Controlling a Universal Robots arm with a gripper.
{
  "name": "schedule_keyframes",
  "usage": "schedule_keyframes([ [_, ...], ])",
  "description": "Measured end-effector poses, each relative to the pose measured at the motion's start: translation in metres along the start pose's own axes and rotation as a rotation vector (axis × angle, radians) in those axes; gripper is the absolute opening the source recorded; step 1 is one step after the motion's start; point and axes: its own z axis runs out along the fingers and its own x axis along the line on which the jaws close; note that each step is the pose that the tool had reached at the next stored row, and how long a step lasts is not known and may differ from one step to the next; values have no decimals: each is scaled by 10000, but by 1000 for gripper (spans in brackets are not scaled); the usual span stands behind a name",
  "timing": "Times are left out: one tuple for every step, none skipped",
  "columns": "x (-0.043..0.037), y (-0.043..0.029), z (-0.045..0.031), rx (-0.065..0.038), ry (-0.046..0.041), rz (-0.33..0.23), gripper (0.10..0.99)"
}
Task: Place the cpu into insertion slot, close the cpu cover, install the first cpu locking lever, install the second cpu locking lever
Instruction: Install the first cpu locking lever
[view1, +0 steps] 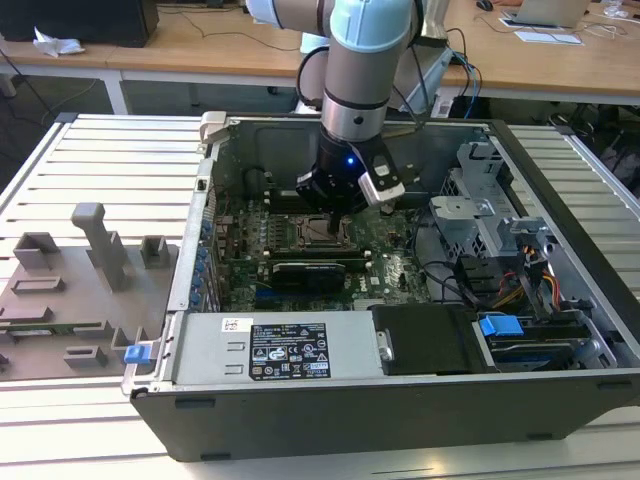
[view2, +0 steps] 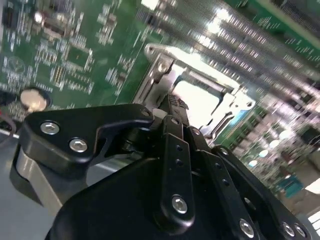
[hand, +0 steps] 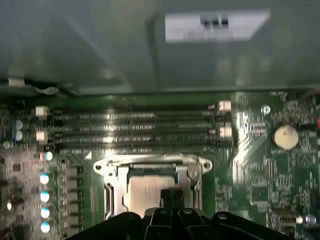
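Note:
The cpu lies flat in the insertion slot, its silver top showing through the window of the cpu cover. The cover is down over the chip, its steel frame also bright in the second wrist view. My gripper hangs straight over the socket inside the open computer case. Its two dark fingertips are pressed together at the near edge of the chip and cover. In the exterior view the gripper hides part of the socket. I cannot make out the locking levers.
Long memory slots run just beyond the socket, and a coin battery sits to one side. A black card, the power supply and a drive cage crowd the case. A grey fixture plate lies at the exterior view's left.

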Motion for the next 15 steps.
schedule_keyframes([
  [0,-18,0,0,0,0,106],
  [-1,-38,-1,-1,0,0,106],
  [-1,-42,-2,0,0,1,106],
  [-1,-42,-6,2,2,1,106],
  [0,-42,-19,1,0,2,106],
  [0,-42,-40,1,1,1,106],
  [1,-41,-65,1,1,1,106],
  [1,-40,-84,1,0,1,106],
  [1,-40,-99,0,0,1,106],
  [2,-39,-117,0,0,0,106],
  [2,-39,-128,0,0,1,106],
  [3,-39,-142,0,0,1,106],
  [3,-39,-152,0,0,1,106],
  [3,-38,-169,0,0,0,106],
  [3,-38,-183,0,0,1,106],
])
